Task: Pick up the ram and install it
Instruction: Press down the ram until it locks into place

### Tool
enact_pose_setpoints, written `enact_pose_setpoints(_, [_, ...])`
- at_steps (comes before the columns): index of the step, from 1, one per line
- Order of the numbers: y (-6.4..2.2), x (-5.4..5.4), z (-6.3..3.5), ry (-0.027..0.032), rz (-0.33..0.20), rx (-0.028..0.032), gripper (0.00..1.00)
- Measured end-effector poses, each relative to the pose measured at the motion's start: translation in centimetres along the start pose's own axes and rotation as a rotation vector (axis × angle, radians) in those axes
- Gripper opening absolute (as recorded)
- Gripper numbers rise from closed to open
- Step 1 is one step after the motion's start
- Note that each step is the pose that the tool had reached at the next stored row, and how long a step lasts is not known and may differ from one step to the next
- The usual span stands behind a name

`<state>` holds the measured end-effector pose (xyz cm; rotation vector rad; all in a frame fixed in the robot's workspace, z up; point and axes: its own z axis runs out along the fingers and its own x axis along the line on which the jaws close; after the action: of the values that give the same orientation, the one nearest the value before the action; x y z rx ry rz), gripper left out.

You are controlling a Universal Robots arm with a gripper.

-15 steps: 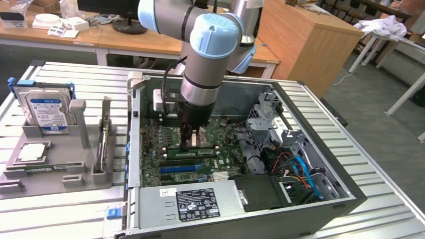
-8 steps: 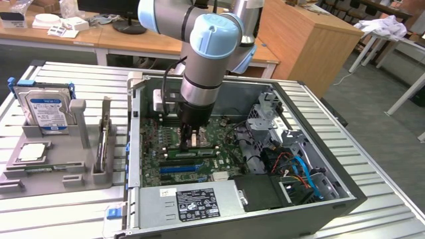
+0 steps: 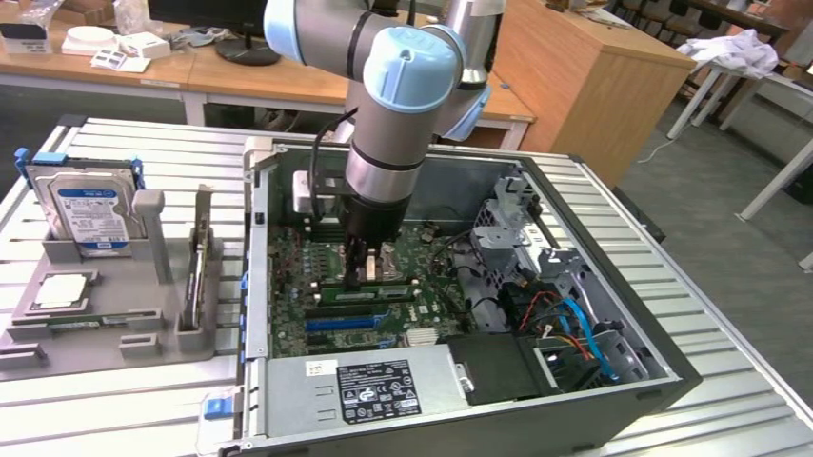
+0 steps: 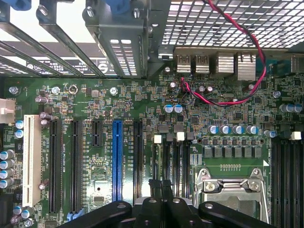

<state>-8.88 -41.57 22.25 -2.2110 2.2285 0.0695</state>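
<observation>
The ram (image 3: 379, 290) is a narrow green stick with dark chips, standing on edge in a memory slot of the motherboard (image 3: 439, 249) inside the open computer case (image 3: 635, 400). My gripper (image 3: 360, 271) hangs straight down over it, fingers shut together, their tips at the stick's top edge. I cannot tell whether they press on it. In the wrist view the shut gripper (image 4: 161, 187) sits over the memory slots (image 4: 176, 161) with white end clips, beside the processor socket (image 4: 230, 190).
A blue expansion slot (image 4: 117, 159) and black ones lie beside the memory slots. A power supply (image 3: 368, 386) and blue and orange cables (image 3: 578, 328) fill the case's near side. A grey fixture (image 3: 114, 314) at the exterior view's left holds a hard drive (image 3: 83, 205).
</observation>
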Motion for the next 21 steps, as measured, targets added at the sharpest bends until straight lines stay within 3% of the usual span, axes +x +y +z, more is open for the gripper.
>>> enact_pose_setpoints(21, [0.00, 0.00, 0.05, -0.0002, 0.000, 0.0001, 0.11])
